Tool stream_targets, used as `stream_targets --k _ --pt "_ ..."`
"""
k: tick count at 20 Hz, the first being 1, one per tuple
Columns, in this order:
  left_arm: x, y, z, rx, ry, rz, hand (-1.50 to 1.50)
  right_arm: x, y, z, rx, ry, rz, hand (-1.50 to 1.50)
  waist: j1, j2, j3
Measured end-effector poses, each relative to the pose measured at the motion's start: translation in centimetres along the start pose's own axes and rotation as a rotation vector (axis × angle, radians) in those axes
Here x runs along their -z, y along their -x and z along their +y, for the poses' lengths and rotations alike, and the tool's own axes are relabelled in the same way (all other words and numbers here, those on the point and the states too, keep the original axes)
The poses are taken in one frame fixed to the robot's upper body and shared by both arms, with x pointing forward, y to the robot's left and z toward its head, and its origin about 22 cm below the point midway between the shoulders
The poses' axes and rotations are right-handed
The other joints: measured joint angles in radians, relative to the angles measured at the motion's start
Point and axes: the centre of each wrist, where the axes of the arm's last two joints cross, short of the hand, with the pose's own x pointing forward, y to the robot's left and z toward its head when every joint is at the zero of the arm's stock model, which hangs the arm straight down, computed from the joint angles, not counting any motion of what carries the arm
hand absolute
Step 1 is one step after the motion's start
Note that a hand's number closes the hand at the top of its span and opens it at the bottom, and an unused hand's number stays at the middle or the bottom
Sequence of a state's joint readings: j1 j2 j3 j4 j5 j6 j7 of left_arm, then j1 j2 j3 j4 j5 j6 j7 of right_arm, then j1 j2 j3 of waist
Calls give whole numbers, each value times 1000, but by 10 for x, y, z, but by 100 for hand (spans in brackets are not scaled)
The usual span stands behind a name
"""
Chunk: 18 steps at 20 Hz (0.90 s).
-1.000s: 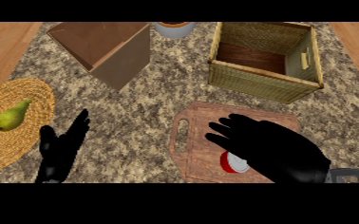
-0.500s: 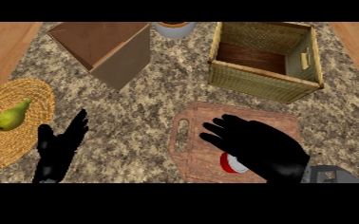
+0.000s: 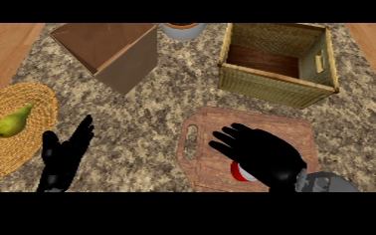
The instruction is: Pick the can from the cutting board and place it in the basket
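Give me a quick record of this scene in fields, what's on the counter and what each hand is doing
can: red and white, on the cutting board, mostly hidden under the right hand
right hand: spread over the can, fingers not closed on it
left hand: open, resting at lower left, fingers up
basket: wicker, beyond the board, nothing in it
brown box: open, upper left
woven plate: left edge, holds a pear

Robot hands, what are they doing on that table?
The right hand is spread over a red and white can on the wooden cutting board, hiding most of it. I can't tell if it is touching the can. The wicker basket, where the can should go, sits just beyond the board and holds nothing. The left hand rests open beside a woven mat with a pear.
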State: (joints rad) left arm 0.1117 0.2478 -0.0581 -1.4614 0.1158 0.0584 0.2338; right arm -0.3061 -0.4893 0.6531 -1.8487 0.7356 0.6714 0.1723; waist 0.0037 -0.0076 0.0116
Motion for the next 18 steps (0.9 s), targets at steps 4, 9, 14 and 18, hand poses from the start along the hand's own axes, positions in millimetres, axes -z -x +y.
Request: stream_targets --k 4,9,14,18 --pt "-1 -1 2 2 1 -1 0 6 3 7 6 -6 1 -150 0 0 0" --pt "-1 -2 8 3 -1 4 0 11 4 16 12 8 -8 -150 -2 1 -2" --pt "-1 -4 4 7 -4 13 0 19 12 24 8 1 -1 150 -1 1 -2" --pt "-3 -4 4 9 -4 8 0 22 10 30 -56 24 -40 150 -1 1 -2"
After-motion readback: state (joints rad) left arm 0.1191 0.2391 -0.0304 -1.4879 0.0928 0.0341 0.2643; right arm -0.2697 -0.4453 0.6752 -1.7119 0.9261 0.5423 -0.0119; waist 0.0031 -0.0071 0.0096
